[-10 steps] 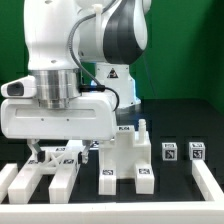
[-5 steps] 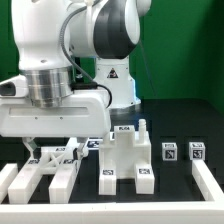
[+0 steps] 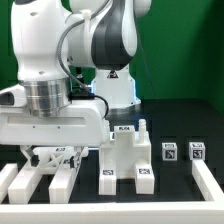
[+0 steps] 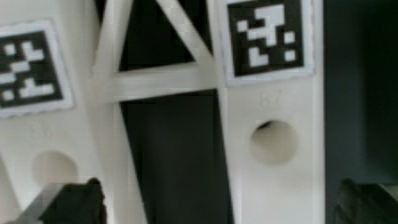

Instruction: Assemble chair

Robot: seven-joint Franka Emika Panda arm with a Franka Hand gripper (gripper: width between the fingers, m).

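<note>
The chair is in loose white tagged parts on the black table. A ladder-like frame part (image 3: pixel 52 170) lies at the exterior view's left. A chunky stepped block (image 3: pixel 125 155) stands in the middle. Two small tagged cubes (image 3: pixel 170 152) sit to the exterior view's right. My gripper (image 3: pixel 55 153) hangs low over the frame part, its fingers showing below the hand. In the wrist view the frame part (image 4: pixel 267 100) fills the picture, with two tags and round holes. My gripper (image 4: pixel 217 205) is open. One dark fingertip (image 4: pixel 71 205) shows on each side of a white bar, apart from it.
A low white border rail (image 3: pixel 8 180) runs at the front left and another piece (image 3: pixel 210 185) at the front right. The robot's large white body (image 3: pixel 60 60) blocks much of the exterior view's left. A green wall stands behind.
The arm has swung toward the exterior view's left and come slightly lower over the frame part. The parts have not moved.
</note>
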